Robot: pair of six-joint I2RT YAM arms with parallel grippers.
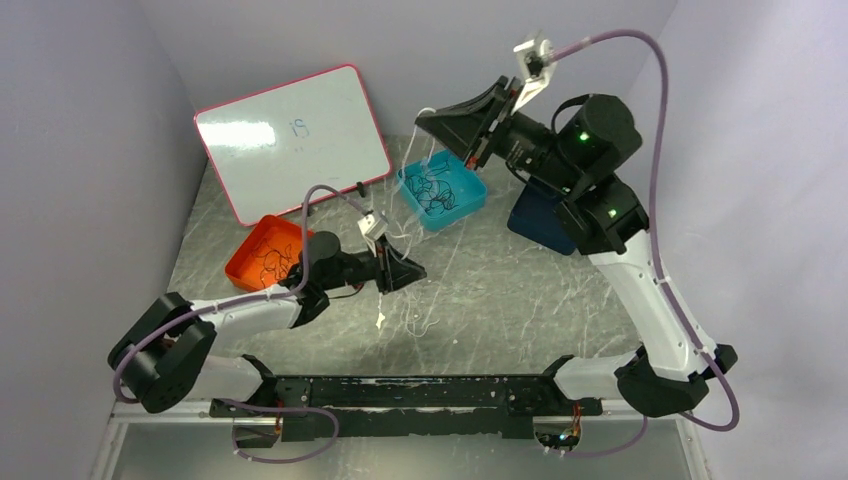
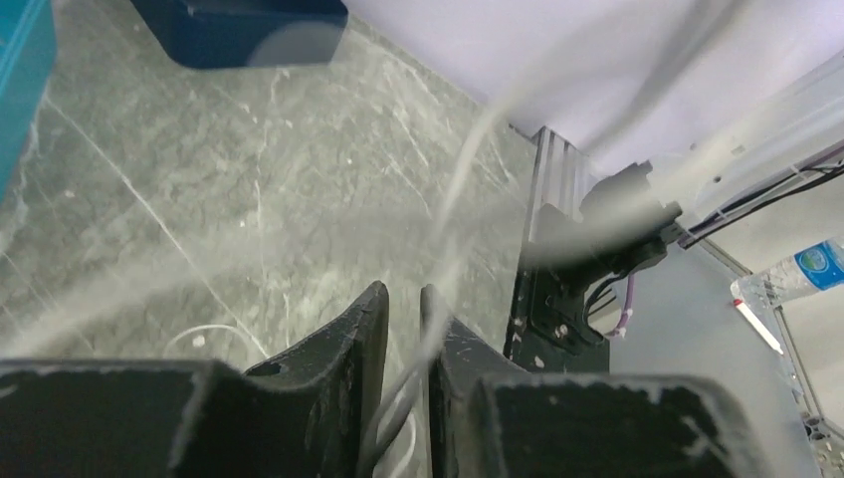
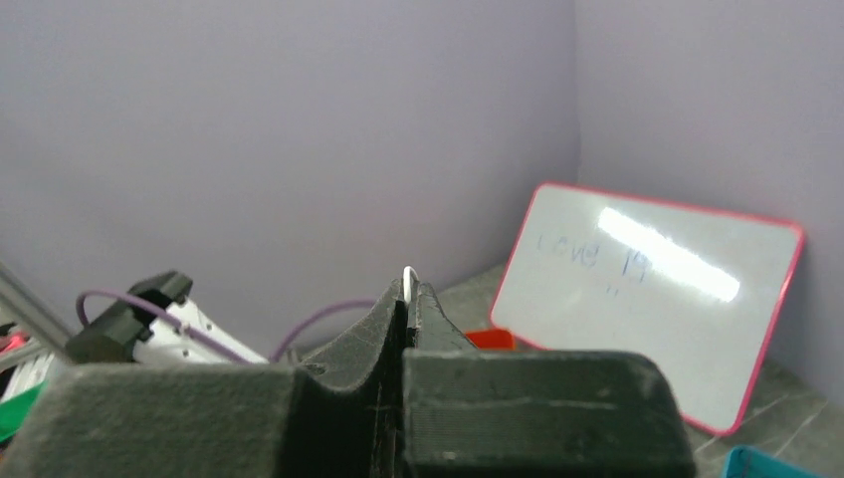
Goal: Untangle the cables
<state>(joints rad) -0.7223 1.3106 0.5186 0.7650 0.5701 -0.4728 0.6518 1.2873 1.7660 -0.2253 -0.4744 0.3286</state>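
Note:
A thin white cable [image 1: 418, 322] hangs from my raised right gripper [image 1: 425, 118] down to loose loops on the table. The right gripper [image 3: 408, 289] is shut on it, and a small white loop pokes out past the tips. My left gripper [image 1: 415, 272] sits low over the table on the hanging strands. In the left wrist view its jaws [image 2: 404, 299] stand a narrow gap apart. The blurred white cable [image 2: 453, 214] runs between them and leans on the right finger. More tangled black cables [image 1: 432, 190] lie in the teal tray [image 1: 462, 212]. Dark cables [image 1: 272, 258] lie in the orange tray [image 1: 240, 270].
A red-framed whiteboard [image 1: 290, 135] leans at the back left. A dark blue bin [image 1: 540, 225] sits under the right arm, right of the teal tray. The arms' base rail [image 1: 420, 395] runs along the near edge. A water bottle [image 2: 796, 274] lies off the table.

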